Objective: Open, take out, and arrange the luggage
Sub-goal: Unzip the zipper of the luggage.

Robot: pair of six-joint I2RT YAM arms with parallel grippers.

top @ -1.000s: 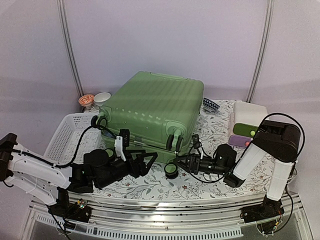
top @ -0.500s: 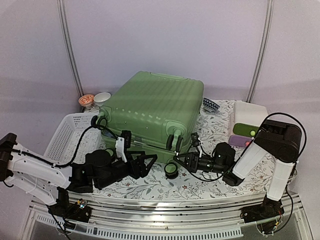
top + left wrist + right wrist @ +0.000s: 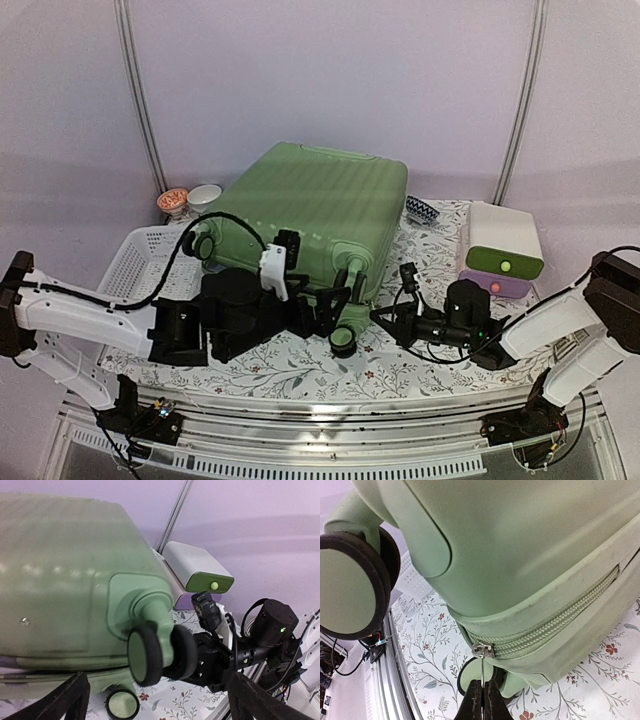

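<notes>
A: What is counted nearest the front edge of the bench (image 3: 330, 412)?

B: Two arms are counted, each with one end effector. The left end effector (image 3: 335, 305) is seen with its fingers spread wide apart, and nothing is held between them. The right end effector (image 3: 481, 700) is seen with its fingers pressed together on the zipper pull (image 3: 481, 651), whose thin tab is pinched at their tips.

A: Where is the luggage found?

B: One piece of luggage (image 3: 310, 210) is laid flat on the floral cloth (image 3: 300, 378), just beyond both end effectors, at the middle of the bench. Its ribbed green shell is turned upward and its wheeled end is turned toward the arms. The zipper (image 3: 555, 620) is seen meshed to the right of the pull.

A: How many wheels are made out?

B: Two are counted in the left wrist view: a twin wheel (image 3: 150, 652) ahead of the spread fingers, and a second wheel (image 3: 122, 705) lower, by the cloth.

A: And what is counted beside and behind?

B: One white perforated basket (image 3: 140, 265) is placed left of the luggage. One white, green and purple box (image 3: 503, 250) is placed to its right. Two small bowls (image 3: 173, 200) are set at the far left corner, and one small patterned item (image 3: 420, 210), too small to be identified, is seen at the far right corner.
</notes>
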